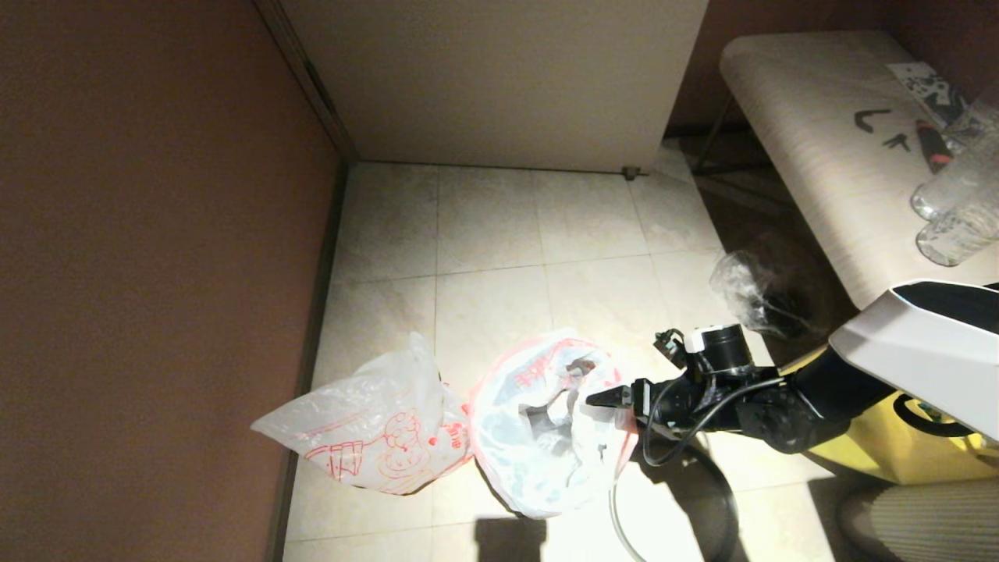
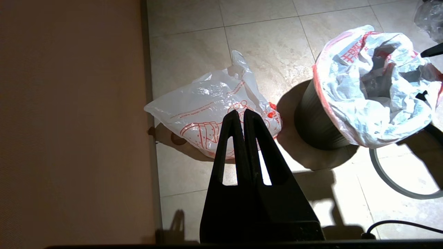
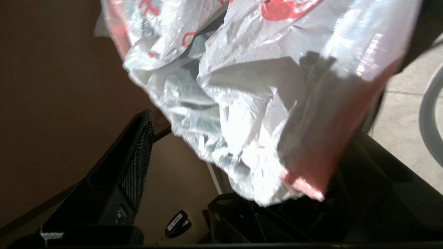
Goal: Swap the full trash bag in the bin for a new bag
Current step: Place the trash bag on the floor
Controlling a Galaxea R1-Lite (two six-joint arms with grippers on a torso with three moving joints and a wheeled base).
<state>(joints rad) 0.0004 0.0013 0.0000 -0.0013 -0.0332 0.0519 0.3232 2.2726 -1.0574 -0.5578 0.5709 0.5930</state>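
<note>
The full trash bag (image 1: 538,437), whitish with red lettering and a pink-red edge, sits in the black bin (image 2: 311,121), its top folded out over the bin's mouth. My right gripper (image 1: 605,398) is at the bag's right rim, open, and the bag's edge (image 3: 297,155) hangs between its fingers (image 3: 138,155). The bin's grey ring (image 2: 387,176) lies on the floor beside the bin. The new bag (image 1: 375,433), translucent with a red cartoon drawing, lies on the tiles left of the bin. My left gripper (image 2: 241,112) hangs shut and empty above the floor, short of the new bag (image 2: 211,110).
A brown wall (image 1: 156,273) runs close along the left. A clear wrinkled bag (image 1: 745,289) lies right of the bin. A yellow tote (image 1: 897,453) stands under my right arm. A pale bench (image 1: 819,148) with clear bottles is at the far right.
</note>
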